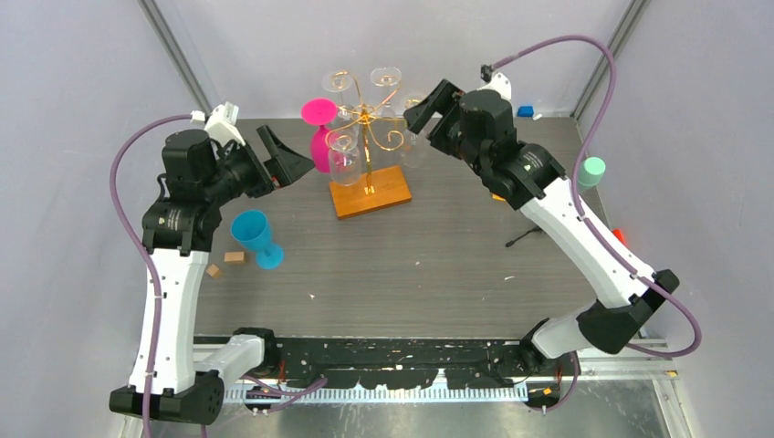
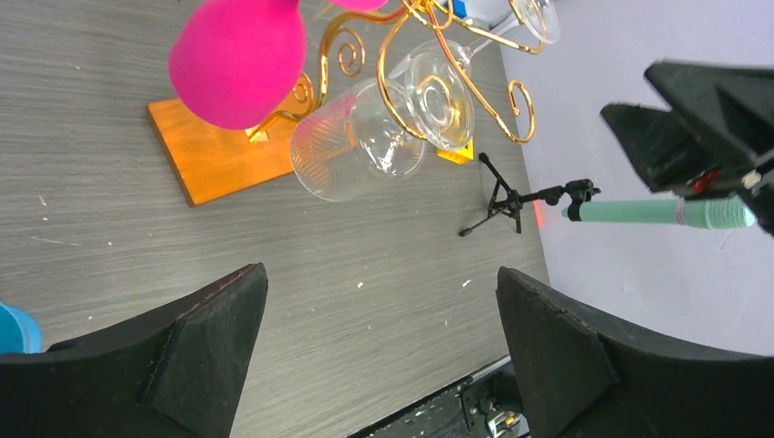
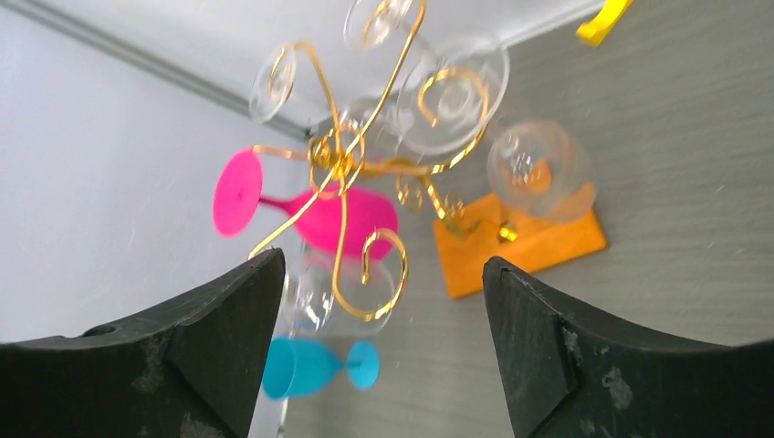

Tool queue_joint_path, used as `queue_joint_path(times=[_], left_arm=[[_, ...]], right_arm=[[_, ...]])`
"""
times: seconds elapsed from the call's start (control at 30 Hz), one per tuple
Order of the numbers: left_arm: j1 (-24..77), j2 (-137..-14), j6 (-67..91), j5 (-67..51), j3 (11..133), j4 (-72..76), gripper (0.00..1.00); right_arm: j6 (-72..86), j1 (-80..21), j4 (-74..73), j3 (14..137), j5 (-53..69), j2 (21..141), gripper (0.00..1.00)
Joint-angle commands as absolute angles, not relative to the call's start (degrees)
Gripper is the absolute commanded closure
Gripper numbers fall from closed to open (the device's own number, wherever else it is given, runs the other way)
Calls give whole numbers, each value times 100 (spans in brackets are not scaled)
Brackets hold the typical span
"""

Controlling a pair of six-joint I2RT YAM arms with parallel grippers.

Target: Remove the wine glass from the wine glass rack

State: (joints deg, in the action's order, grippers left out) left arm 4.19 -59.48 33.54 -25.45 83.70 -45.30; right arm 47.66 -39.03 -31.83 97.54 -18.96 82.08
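The wine glass rack (image 1: 369, 137) stands at the upper centre of the top view, its orange wooden base (image 1: 370, 192) flat on the desk (image 1: 438, 265). A pink glass (image 1: 321, 148) and several clear ones hang by their feet from the gold scroll arms. The lowest clear glass (image 1: 344, 164) sits just right of the pink one. None is off the rack yet, and which glass is meant I cannot tell.

The left claw (image 1: 290, 157) is just left of the pink glass with its jaws wide apart and nothing between them. The right claw (image 1: 422, 117) is just right of the rack, also spread and empty. This looks like the approach, before any grasp.

The next move likely calls for one claw to close on a bowl or stem. It would then slide the foot out along the open end of its wire arm, not pull straight down. The thin rack may tip if tugged.

The desk is dark grey wood grain with pale specks. At the left of the frame a blue glass (image 1: 256, 239) stands upright beside 2 small wooden blocks (image 1: 228, 260). A small black tripod (image 1: 525, 239) lies right of centre and a mint cup (image 1: 592, 171) stands at the right edge. Pale walls close in the back and sides.
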Motion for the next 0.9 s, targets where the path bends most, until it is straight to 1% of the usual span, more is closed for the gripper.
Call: queue_joint_path(times=[0.0, 0.1, 0.2, 0.4, 0.53, 0.73, 0.87], left_arm=[[397, -5754, 3378, -2851, 8266, -4255, 0], [397, -5696, 3259, -2824, 8255, -4443, 0], [394, -5640, 3078, -2736, 8295, -4653, 0], [389, -5512, 2982, -2692, 8231, -4736, 0], [395, -5476, 2962, -2672, 8162, -4764, 0], [390, -5452, 2947, -2672, 8102, -4806, 0], [395, -5433, 3070, -2814, 7969, -4671, 0]], right_arm=[[4338, -3708, -3371, 10334, -2894, 8623, 15], [4363, -3306, -3304, 10542, -2615, 8919, 14], [4381, -2924, -3090, 10615, -1972, 9114, 14], [4373, -2605, -2851, 10762, -1053, 9491, 14], [4360, -2580, -2473, 10464, -890, 9401, 14], [4454, -2543, -2325, 10356, -754, 9406, 14], [4673, -2416, -2318, 10353, -424, 9488, 22]])
